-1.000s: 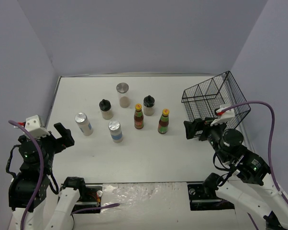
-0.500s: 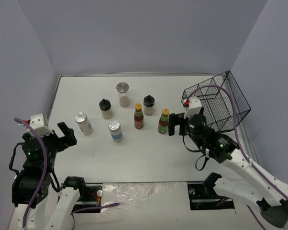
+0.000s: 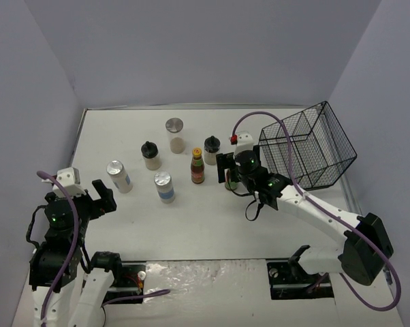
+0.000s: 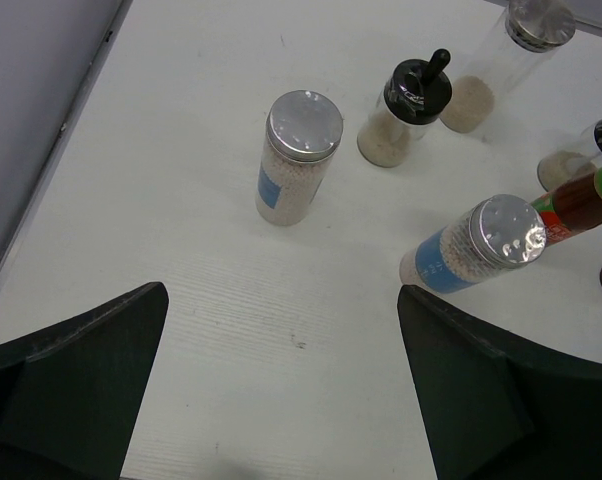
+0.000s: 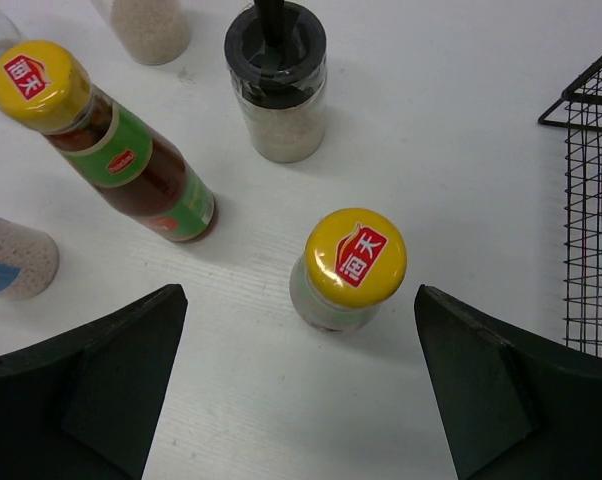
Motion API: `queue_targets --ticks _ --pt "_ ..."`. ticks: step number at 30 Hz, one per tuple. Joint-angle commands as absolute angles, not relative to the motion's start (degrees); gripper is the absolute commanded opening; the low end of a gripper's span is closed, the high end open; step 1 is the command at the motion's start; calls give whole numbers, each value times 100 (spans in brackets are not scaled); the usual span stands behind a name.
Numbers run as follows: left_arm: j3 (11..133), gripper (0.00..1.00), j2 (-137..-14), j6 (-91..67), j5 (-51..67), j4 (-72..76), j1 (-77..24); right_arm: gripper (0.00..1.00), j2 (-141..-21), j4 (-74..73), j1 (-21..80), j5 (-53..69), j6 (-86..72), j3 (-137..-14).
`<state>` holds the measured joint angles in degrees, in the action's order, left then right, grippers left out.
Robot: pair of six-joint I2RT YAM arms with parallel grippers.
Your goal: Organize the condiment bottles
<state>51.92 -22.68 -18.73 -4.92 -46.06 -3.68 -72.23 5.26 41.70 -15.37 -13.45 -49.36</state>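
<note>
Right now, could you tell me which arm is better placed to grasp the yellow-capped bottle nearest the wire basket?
Right, I'd say. The right claw hangs open directly over that yellow-capped bottle; the left claw, also open, sits far off, nearer the silver-lidded shakers.

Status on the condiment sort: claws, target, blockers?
Right claw open over yellow-capped sauce bottle, no grip. Left claw open, short of nearest shaker. Wire basket alongside, nothing blocking.

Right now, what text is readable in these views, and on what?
"海天", white on red logo: yellow cap of the centre sauce bottle.
"海天", same logo: yellow cap of the left sauce bottle.
Red mark on its green label: too small.
Blue labels on the silver-lidded shakers: blurred.
</note>
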Motion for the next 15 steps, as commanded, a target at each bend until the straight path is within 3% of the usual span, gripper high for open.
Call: queue_targets --ticks 1,15 --pt "5204 97 -2347 -1869 -522 -4091 -387 93 -7387 1585 3995 -1573 -1314 -4870" --pt "5251 97 -2294 -1857 -742 -4181 -548 60 -7635 2275 3855 -1651 -1189 -4410"
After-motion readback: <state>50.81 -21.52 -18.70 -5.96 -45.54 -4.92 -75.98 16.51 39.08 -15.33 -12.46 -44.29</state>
